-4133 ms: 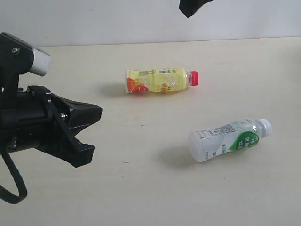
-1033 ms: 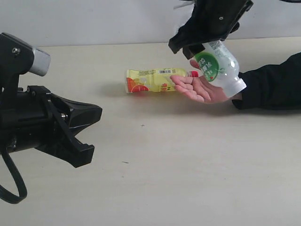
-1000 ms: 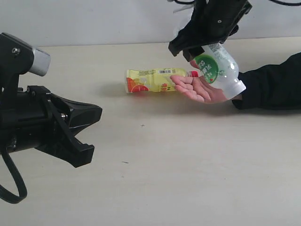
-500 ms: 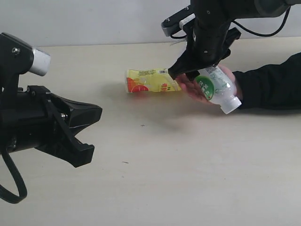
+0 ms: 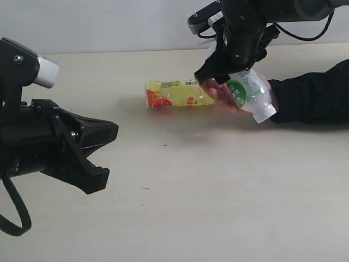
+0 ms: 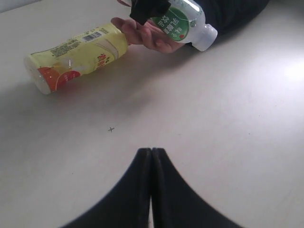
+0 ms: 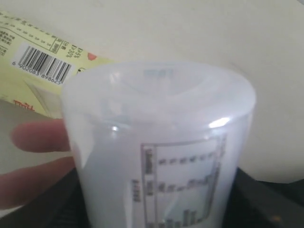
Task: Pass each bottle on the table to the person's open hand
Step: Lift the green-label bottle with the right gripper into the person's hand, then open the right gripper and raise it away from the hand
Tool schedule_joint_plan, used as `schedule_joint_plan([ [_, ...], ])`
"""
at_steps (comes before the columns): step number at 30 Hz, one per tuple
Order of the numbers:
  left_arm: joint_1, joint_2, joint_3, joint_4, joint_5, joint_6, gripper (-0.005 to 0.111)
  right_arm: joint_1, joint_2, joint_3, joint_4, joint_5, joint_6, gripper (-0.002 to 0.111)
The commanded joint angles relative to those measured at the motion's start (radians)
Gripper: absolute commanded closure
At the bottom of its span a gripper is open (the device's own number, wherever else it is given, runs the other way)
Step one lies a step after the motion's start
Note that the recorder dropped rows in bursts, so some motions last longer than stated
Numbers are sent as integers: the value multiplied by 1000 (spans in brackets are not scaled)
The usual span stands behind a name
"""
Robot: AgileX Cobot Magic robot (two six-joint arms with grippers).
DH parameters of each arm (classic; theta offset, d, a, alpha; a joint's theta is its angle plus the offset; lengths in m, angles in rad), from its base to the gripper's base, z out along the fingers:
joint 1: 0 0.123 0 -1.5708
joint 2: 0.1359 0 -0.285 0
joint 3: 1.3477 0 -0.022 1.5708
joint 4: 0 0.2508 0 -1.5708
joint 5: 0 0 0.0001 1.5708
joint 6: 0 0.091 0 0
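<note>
Exterior view: right gripper (image 5: pixel 224 71), jaws pinching the green-labelled bottle (image 5: pixel 248 94) by its base, holds it across the person's open hand (image 5: pixel 219 95). Best: release only once the palm bears it, then lift clear. Yellow bottle (image 5: pixel 174 94) lies on worktop (image 5: pixel 229 196) beside the fingers. Left gripper (image 6: pixel 151 159) jaws pressed together.

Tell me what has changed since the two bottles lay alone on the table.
The right pincer picked the green-labelled bottle off the table, carried it up and back, and has lowered it into the person's hand, which came in from the right. It still grips the bottle. The yellow bottle and the shut left pincer stayed put.
</note>
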Motion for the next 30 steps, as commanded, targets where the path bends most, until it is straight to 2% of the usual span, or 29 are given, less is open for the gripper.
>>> schedule_joint_plan([
  [1,2,-7,5,2,1,6,106,1,-3,-7,-28,-37,-1,55],
  [5,2,-7,5,2,1,6,106,1,-3,-7,-27,-35,-1,45],
  [16,2,-7,5,2,1,6,106,1,-3,-7,-27,-28,-1,27],
  [30,2,-7,5,2,1,6,106,1,-72,-7,-55,9,-11,26],
])
